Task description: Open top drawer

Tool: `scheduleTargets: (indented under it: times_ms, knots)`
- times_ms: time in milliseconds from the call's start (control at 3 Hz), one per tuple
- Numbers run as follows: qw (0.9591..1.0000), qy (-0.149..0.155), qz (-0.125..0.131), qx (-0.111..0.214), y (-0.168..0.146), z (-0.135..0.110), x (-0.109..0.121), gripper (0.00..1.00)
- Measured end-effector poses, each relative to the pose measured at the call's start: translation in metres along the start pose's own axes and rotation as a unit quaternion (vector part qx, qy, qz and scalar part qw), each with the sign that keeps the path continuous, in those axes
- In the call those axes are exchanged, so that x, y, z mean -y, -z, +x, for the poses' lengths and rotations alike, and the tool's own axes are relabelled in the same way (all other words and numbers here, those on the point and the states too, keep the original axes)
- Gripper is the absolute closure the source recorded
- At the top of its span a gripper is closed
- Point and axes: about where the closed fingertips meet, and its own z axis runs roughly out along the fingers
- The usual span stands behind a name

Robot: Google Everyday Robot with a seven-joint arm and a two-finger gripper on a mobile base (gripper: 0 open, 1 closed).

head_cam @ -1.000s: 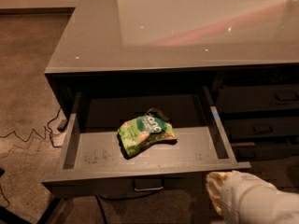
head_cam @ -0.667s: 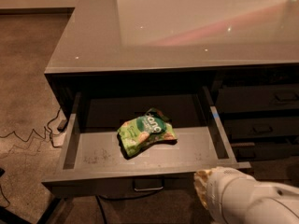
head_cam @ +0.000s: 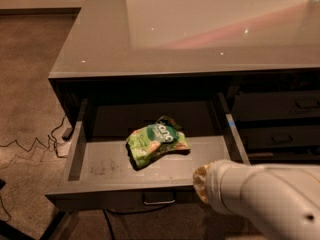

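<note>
The top drawer (head_cam: 107, 166) stands pulled far out from under the grey counter. Its shallow scuffed tray shows, and its metal pull (head_cam: 159, 200) sits at the centre of the front. A green snack bag (head_cam: 156, 143) lies in the middle of the tray. My gripper (head_cam: 201, 183) is at the end of the white arm coming in from the bottom right. It hangs over the drawer's front right corner, just right of the pull. The arm hides that corner of the drawer front.
The glossy grey countertop (head_cam: 200, 29) fills the top of the view. A stack of closed dark drawers (head_cam: 280, 106) stands to the right of the open one. Cables (head_cam: 30, 146) and a power strip (head_cam: 65, 146) lie on the floor at the left.
The white arm has moved left and a little up, further in over the drawer's front right corner. The drawer and the bag have not moved.
</note>
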Motion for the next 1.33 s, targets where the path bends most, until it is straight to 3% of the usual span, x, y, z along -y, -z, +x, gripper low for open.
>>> scheduleTargets:
  times_ms: [333, 667, 1000, 1333]
  knots:
    - [0.9999, -0.012, -0.006, 0.008, -0.013, 0.011, 0.035, 1.0]
    - [0.9999, -0.008, -0.001, -0.006, -0.018, 0.027, 0.077, 1.0]
    - [0.9999, -0.008, 0.0, -0.006, -0.018, 0.027, 0.077, 1.0]
    - [0.9992, -0.019, 0.022, 0.026, -0.028, 0.029, 0.096, 1.0]
